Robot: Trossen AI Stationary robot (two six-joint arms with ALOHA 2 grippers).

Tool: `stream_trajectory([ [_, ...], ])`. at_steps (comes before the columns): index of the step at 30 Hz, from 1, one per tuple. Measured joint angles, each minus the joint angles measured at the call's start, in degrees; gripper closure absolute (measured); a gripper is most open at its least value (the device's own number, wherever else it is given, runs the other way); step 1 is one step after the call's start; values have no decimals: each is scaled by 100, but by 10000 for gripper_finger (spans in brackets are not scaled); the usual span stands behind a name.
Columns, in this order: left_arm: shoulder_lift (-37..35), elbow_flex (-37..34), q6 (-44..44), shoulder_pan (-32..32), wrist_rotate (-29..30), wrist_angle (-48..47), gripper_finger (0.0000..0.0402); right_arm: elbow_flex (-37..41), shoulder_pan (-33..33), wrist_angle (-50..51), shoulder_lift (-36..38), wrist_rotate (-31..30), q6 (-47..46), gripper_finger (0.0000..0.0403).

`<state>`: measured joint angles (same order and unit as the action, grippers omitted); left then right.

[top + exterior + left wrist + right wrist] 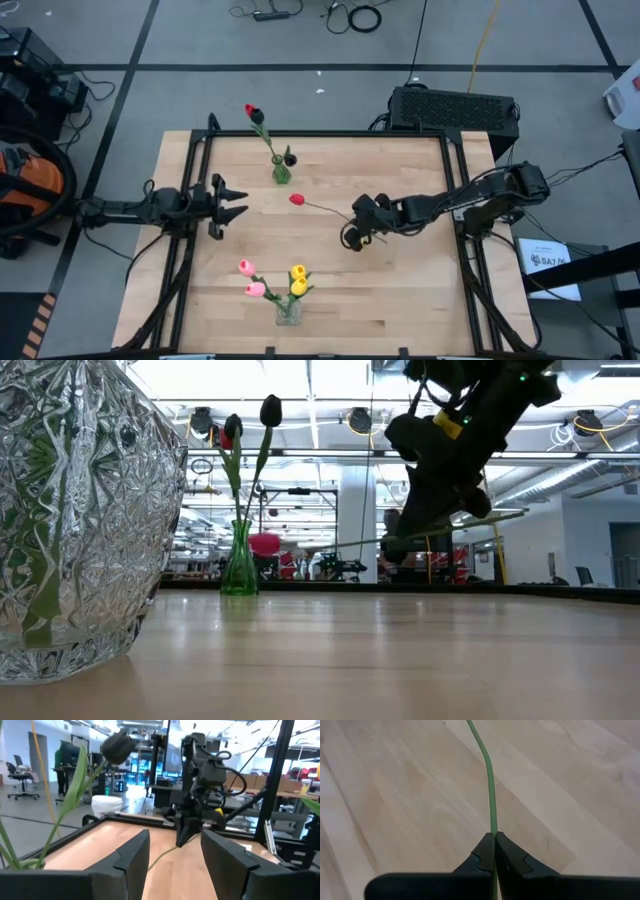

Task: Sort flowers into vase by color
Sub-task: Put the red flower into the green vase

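My right gripper [352, 228] is over the middle of the table, shut on a red tulip [297, 200] whose head points toward the table's left. My left gripper [236, 203] waits open at the left side, facing it, and touches nothing. A green glass vase [281, 172] stands near the far edge with a red tulip [250, 110] and two dark tulips [270, 410] in it. A clear cut-glass vase [288, 310] stands at the near edge with pink tulips [250, 278] and yellow tulips [298, 279]. My right gripper pinches the red tulip's thin green stem [493, 827] between its two fingertips, well back from the head. The fingers come from above, slanting in from the table's right. The flower is lifted clear and lies nearly level, its head [265, 544] a little lower than the stem end [515, 513].
A black frame rail [320, 133] runs around the wooden table top. Bare board lies between the two vases and around my right gripper. The cut-glass vase [70, 520] fills the low view's left side. Beyond the table are cables, a black box [455, 108] and workshop furniture.
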<state>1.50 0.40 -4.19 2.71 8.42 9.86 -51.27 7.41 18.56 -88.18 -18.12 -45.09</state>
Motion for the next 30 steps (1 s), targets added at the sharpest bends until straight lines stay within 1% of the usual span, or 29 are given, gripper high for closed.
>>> stream_trajectory([
  [4, 0, -2, 2, -379, -273, -81, 217, 0, -219, 29, 0, 406, 582, 402],
  [6, -1, -4, -6, -533, -352, -355, 217, 0, -330, 128, 0, 701, 961, 402],
  [10, -2, -4, 2, -670, -369, -655, 217, -2, -524, 449, 0, 1190, 1570, 402],
  [14, 0, -7, 4, -686, -269, -655, 217, -1, -644, 744, 0, 1247, 1760, 403],
  [17, 0, -7, 5, -682, -260, -654, 217, -2, -705, 703, 0, 1229, 1918, 403],
  [21, 0, -9, 9, -684, -255, -653, 217, -2, -782, 116, 0, 1203, 2180, 403],
  [26, 0, -9, 11, -682, -240, -652, 217, -4, -988, -1159, 0, 1301, 3066, 403],
  [28, 0, -9, 12, -684, -240, -651, 217, -7, -1223, -1635, 0, 1540, 3282, 403],
  [30, 0, -9, 13, -683, -240, -651, 217, -7, -1551, -2025, 31, 1940, 3415, 403],
])
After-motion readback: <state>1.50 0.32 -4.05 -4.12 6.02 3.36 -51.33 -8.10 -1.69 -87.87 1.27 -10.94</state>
